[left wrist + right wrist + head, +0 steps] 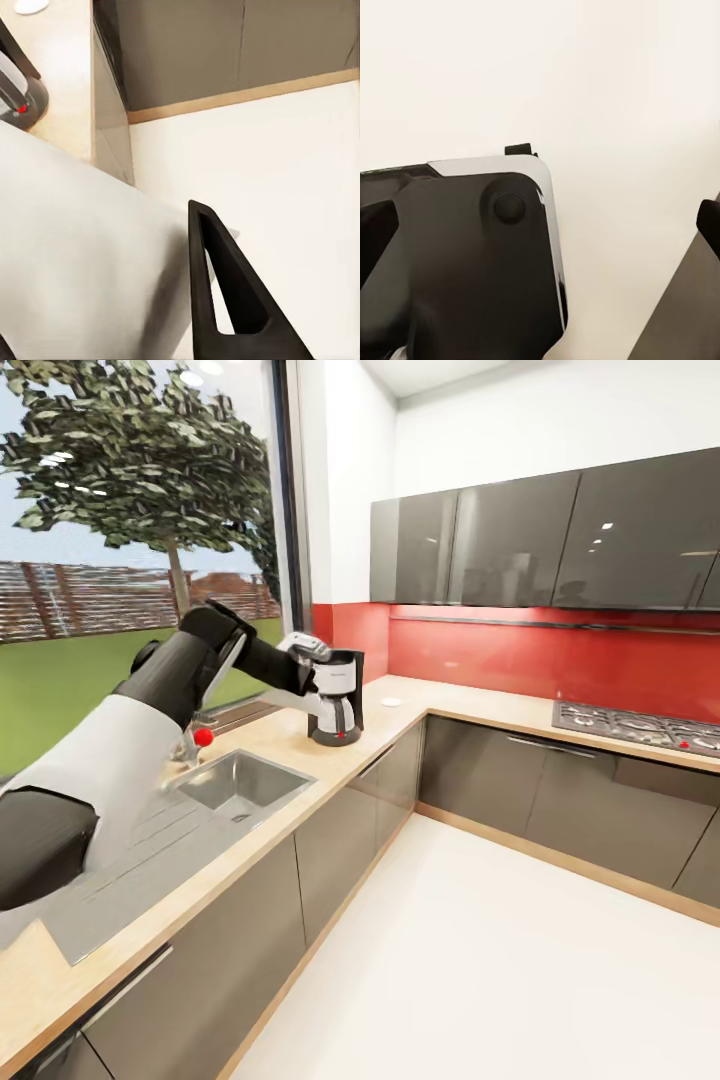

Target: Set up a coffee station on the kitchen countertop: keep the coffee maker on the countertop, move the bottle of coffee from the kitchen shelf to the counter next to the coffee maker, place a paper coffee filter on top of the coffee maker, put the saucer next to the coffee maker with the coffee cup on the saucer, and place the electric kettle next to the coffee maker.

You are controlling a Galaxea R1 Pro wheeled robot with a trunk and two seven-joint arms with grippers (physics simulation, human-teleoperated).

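Observation:
The black and silver coffee maker (336, 700) stands on the wooden countertop (300, 735) near the corner, by the window. My left gripper (303, 657) is stretched out to its top, shut on a pale paper coffee filter (308, 646) that sits just above the machine. In the left wrist view the filter (82, 255) is a broad white sheet beside one black finger (225, 300), with the coffee maker's base (19, 97) above it. A small white saucer (391, 702) lies on the counter right of the machine. My right gripper (540, 225) is open over the floor.
A steel sink (240, 785) and a faucet with a red knob (203, 737) lie under my left arm. A gas hob (640, 725) sits on the right counter run, below dark wall cabinets (560, 540). The white floor (480, 960) spreads to the right.

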